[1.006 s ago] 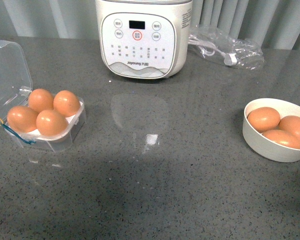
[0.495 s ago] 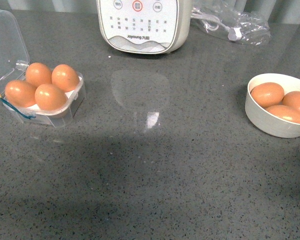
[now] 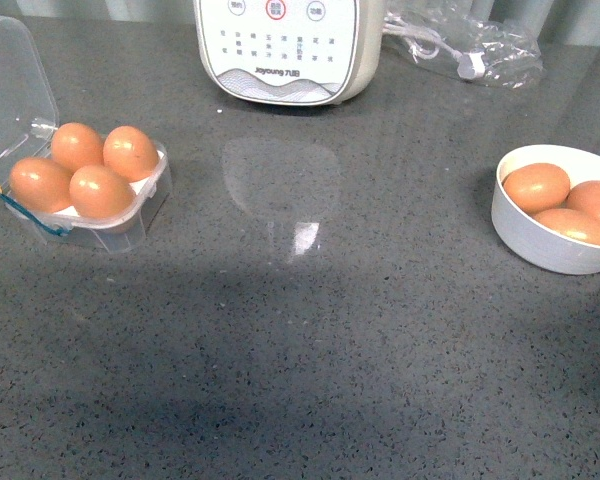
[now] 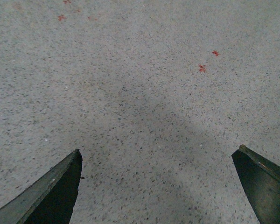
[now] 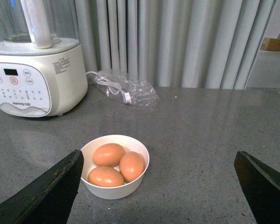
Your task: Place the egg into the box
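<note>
Meanwhile, L pincer [image 4: 158,150] wide apart over tabletop [image 4: 140,70]; R pincer [image 5: 158,153] wide apart too, toward bowl [image 5: 115,192] w/ 3 eggs [image 5: 109,154].

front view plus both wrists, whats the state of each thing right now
box, lid open, four eggs fill its four cells
bowl, upright, holds three eggs
left gripper, open, empty, over bare countertop
right gripper, open, empty, pointed toward the bowl
cooker, upright, on or off cannot tell
</note>
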You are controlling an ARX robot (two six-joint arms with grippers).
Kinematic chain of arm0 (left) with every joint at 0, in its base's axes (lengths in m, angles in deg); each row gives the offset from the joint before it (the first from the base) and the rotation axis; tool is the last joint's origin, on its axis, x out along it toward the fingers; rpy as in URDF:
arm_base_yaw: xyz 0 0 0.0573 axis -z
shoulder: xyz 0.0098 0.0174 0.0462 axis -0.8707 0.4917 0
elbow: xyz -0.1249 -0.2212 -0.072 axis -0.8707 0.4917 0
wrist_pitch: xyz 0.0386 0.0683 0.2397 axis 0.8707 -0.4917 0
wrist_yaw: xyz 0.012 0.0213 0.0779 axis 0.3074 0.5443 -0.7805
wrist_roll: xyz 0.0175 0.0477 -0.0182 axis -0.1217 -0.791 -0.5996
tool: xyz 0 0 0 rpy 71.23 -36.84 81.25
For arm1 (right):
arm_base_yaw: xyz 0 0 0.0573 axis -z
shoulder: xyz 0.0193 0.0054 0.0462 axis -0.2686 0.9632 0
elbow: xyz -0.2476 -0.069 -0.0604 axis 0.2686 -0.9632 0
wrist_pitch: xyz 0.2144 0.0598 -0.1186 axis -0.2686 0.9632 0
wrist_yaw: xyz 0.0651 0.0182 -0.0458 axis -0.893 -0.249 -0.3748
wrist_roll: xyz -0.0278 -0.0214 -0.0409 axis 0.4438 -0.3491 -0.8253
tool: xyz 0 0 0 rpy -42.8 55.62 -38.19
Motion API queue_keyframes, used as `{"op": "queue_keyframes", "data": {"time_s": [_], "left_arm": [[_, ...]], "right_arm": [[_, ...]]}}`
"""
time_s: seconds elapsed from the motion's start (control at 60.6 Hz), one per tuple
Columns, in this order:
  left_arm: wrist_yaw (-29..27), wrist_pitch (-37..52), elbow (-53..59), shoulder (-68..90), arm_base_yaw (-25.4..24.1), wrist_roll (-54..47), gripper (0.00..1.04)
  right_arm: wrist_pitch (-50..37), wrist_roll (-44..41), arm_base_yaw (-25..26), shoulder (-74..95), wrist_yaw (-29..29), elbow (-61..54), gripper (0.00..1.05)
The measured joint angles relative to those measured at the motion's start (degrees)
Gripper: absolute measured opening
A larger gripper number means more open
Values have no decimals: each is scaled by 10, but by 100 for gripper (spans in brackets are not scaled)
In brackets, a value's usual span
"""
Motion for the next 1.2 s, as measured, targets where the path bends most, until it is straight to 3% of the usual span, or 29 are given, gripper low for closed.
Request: {"op": "queue_keyframes", "data": {"time_s": [0.313, 0.462, 0.528, 0.66, 0.775, 0.89, 0.956, 1.204], "left_arm": [[33, 2, -106, 140, 45, 35, 98], [140, -25, -117, 127, 82, 106, 98], [106, -32, -116, 121, 75, 120, 98], [-21, -9, -105, 101, 35, 99, 98], [-49, -6, -76, 64, 23, 77, 98], [199, 259, 21, 89, 5, -35, 79], [281, 348, 64, 85, 18, -74, 67], [261, 335, 136, -37, 52, -116, 23]], "right_arm": [[0, 0, 0, 0, 0, 0, 97], [0, 0, 0, 0, 0, 0, 97], [0, 0, 0, 0, 0, 0, 97], [0, 0, 0, 0, 2, 0, 97], [0, 0, 0, 0, -1, 0, 97], [0, 0, 0, 0, 0, 0, 97], [0, 0, 1, 0, 2, 0, 97], [0, 0, 1, 0, 0, 0, 97]]}}
